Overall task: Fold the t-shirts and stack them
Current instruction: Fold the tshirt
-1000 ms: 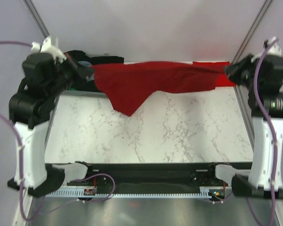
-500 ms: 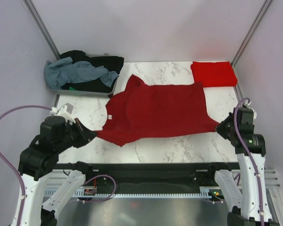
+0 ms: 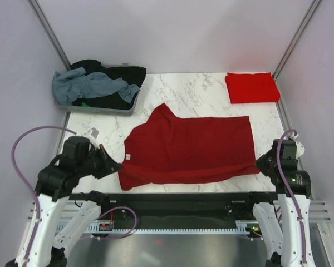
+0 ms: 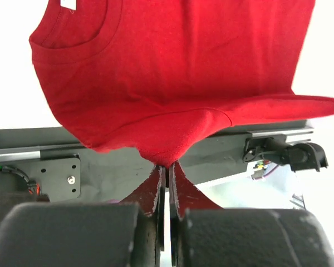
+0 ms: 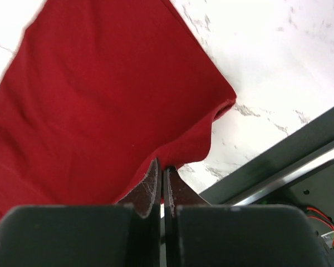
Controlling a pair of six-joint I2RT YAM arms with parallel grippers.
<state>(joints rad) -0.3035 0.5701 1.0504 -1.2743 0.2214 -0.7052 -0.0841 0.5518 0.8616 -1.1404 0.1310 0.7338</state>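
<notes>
Shirt being worked: the dark red t-shirt [image 3: 189,147] lies spread on the worktop [image 3: 203,89] between our two hands. Its collar end is toward the left hand and its hem end toward the right.
Left hand: our left hand [image 3: 114,165] is closed tight on a small pinch of cloth at the near shoulder edge, just beside the collar.
Right hand: our right hand [image 3: 260,163] is likewise clamped shut on the near hem corner, where the cloth bunches into a small fold at the fingertips.
Handling: we judge the shirt light, limp and thin. It drapes and creases wherever it is not held, and has no stiffness to carry a fold on its own. It should not slip from a firm pinch, and nothing about it is fragile.
Where to hold: corners and seamed edges (hem, shoulder, sleeve), one in each hand, so the span between stays taut.
Writing: a small white tag [image 4: 68,3] sits inside the collar, just ahead and slightly right of the left fingertips. We cannot read anything on it, and we see no print on the cloth.
Folded stack: the folded bright red tee [image 3: 251,87] lies well beyond the right hand, apart from the spread shirt.
Waiting pile: unfolded tees [image 3: 83,83] in grey-blue and black, with a sliver of green, are heaped in the grey tray [image 3: 103,110] well beyond the left hand.
</notes>
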